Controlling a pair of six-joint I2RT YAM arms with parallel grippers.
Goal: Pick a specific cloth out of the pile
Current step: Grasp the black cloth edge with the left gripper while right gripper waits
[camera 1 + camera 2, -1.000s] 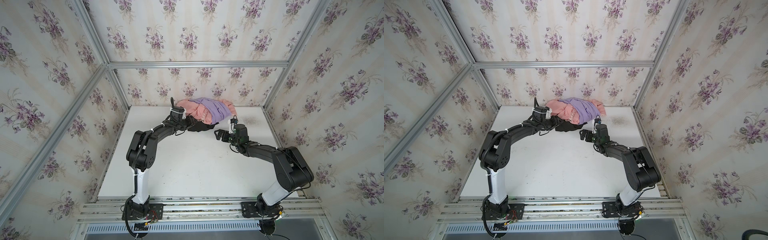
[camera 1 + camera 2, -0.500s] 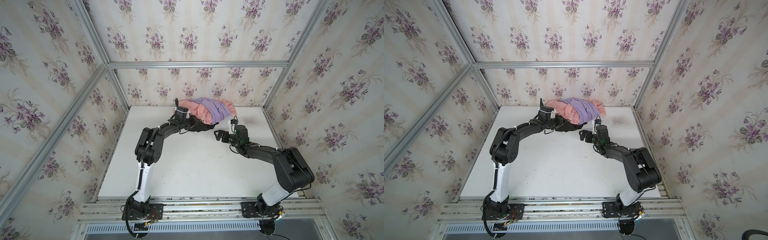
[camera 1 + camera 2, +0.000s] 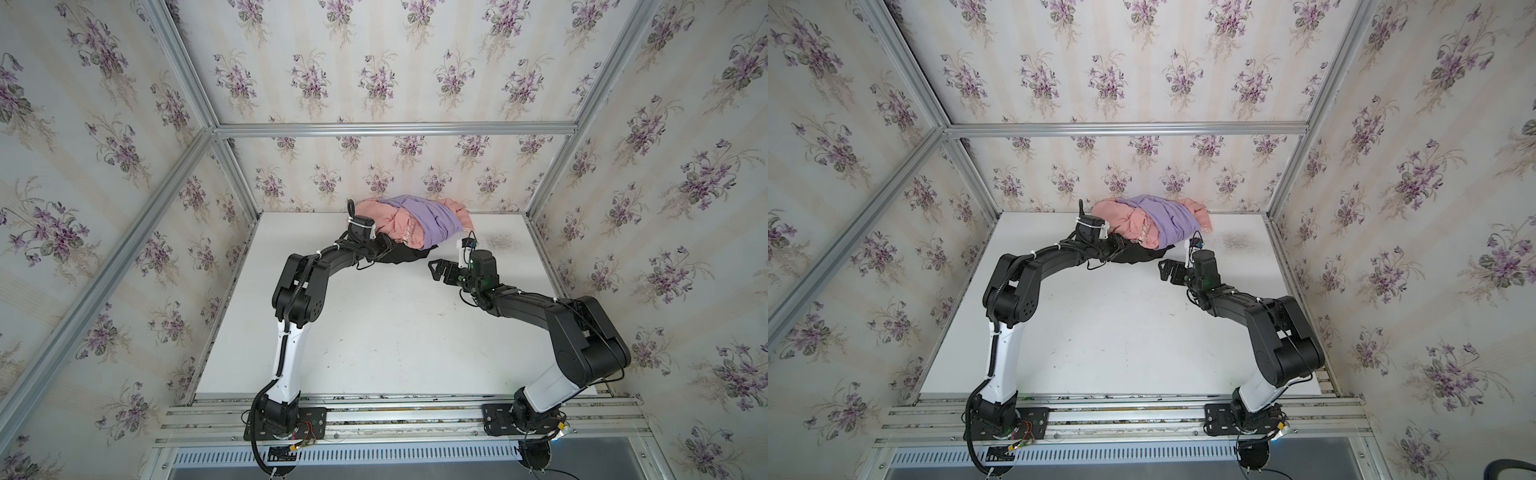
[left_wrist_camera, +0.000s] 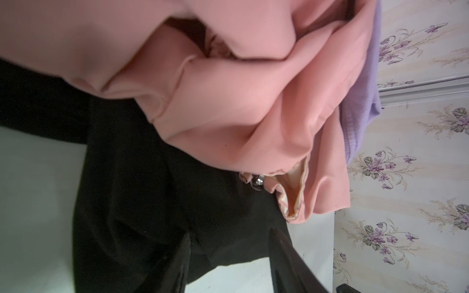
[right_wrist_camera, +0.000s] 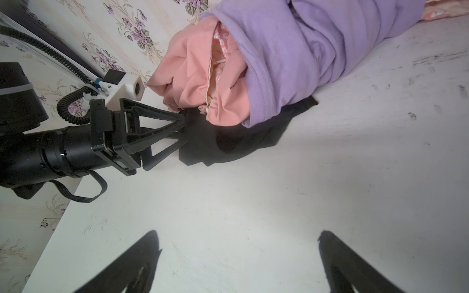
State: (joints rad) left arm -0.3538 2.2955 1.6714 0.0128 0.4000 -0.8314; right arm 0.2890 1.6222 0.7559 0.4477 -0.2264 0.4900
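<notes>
**A:** How far along is it?

**B:** Barely started, I'd judge. On the flat white tabletop, the soft heap of salmon-pink and lavender-purple cloths sits against the flowered back wall. The plain black matte fabric cloth is trapped under the heap's near edge, with only a flap out on the table. The pulling-out is still to do.

**A:** And the grippers?

**B:** The left black parallel gripper has its jaws half apart, astride the flap's edge. I cannot tell if they pinch it. The right black parallel gripper is spread wide and empty, low over bare table, near the flap but not touching it.

**A:** Anything changed from a second ago?

**B:** The left elbow swung inward and its gripper pushed closer under the pink. The right arm and the heap look unchanged.
</notes>
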